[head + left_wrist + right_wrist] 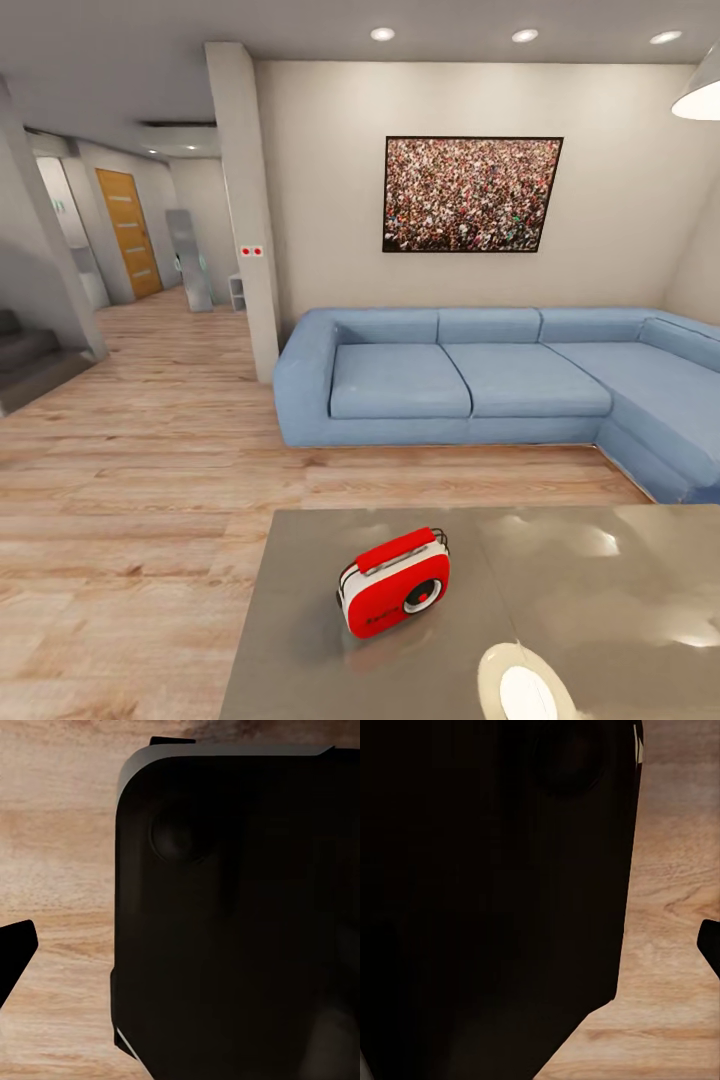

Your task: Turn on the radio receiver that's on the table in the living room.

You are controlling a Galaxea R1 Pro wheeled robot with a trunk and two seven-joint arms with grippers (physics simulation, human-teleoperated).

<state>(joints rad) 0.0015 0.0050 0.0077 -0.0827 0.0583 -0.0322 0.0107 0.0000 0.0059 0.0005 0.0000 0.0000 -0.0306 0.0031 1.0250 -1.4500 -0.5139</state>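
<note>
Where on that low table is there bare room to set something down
Free: the table left of the radio receiver, and the stretch to its right toward the sofa. Crowded: the near edge, between the radio and the white disc.

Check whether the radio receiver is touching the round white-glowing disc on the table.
Apart. In the head view, a bare strip of the table top shows between the radio receiver and the white-glowing disc nearer the camera.

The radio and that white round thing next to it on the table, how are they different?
The radio receiver is a red rounded box with a white band, a black dial and a thin wire handle; the glowing disc is flat, round and white with a pale rim. The radio receiver stands upright and whole in the head view, while the picture's lower edge cuts off the disc. Both sit on the glossy grey-brown table.
</note>
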